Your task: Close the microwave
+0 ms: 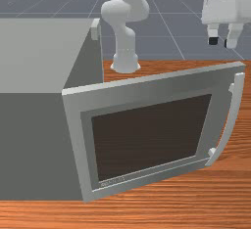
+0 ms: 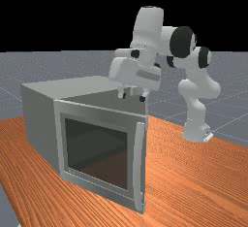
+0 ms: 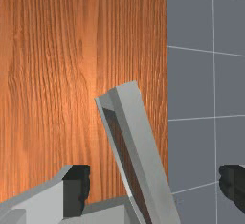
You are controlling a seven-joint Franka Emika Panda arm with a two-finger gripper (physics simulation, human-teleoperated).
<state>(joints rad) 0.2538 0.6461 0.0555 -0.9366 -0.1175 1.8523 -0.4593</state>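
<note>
Okay, microwave (image 1: 34, 59) sits on the bench (image 1: 166, 208) on the front view's left, door (image 1: 139, 83) standing partly open. Hinge side meets the body; free side with the curved handle (image 1: 234, 115) swings out toward the front view's right. Dark window (image 1: 152, 135) in the door. Gripper (image 1: 221, 42) is above the door, fingers well apart, nothing held. Wrist view: door passes below, seen between the open fingers of the gripper (image 3: 154, 184), a straight bench edge near its free end. Arm base (image 1: 125, 64) stands by the bench's edge behind the door in the front view.
</note>
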